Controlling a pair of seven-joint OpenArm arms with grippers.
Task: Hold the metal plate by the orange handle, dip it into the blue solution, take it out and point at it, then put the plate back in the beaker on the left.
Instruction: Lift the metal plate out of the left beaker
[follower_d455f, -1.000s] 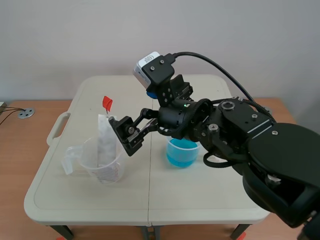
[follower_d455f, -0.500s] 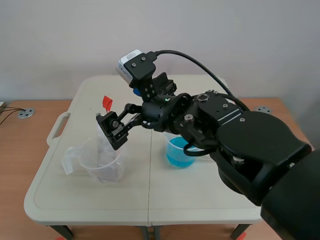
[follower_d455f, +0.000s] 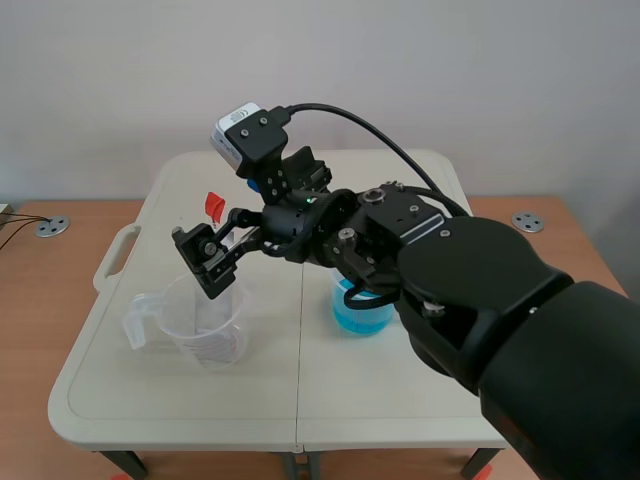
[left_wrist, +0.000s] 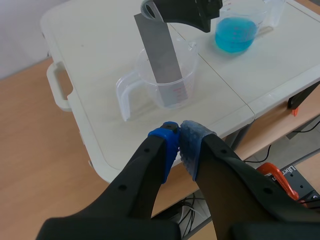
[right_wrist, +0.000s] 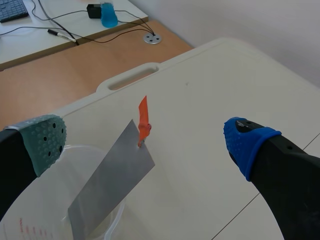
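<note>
Cream table (follower_d455f: 400, 390) on a wooden desk top (follower_d455f: 40, 300), with a grey wall (follower_d455f: 120, 80) behind. The right gripper (right_wrist: 147, 142) has its jaws spread wide, and the metal plate (right_wrist: 112, 182) stands between them, clear of both pads (right_wrist: 47, 137). The plate leans in the clear beaker (follower_d455f: 215, 335) on the table's left half, with its orange handle (right_wrist: 143, 120) at the top. A beaker of blue solution (follower_d455f: 363, 308) sits to the right. The left gripper (left_wrist: 178, 137) is pressed together on nothing and hovers off the table's near edge, with the clear beaker ahead of it.

Scene camera frontal, elevated; wrist cameras nearer, downward; all share beaker (follower_d455f: 232, 340).
</note>
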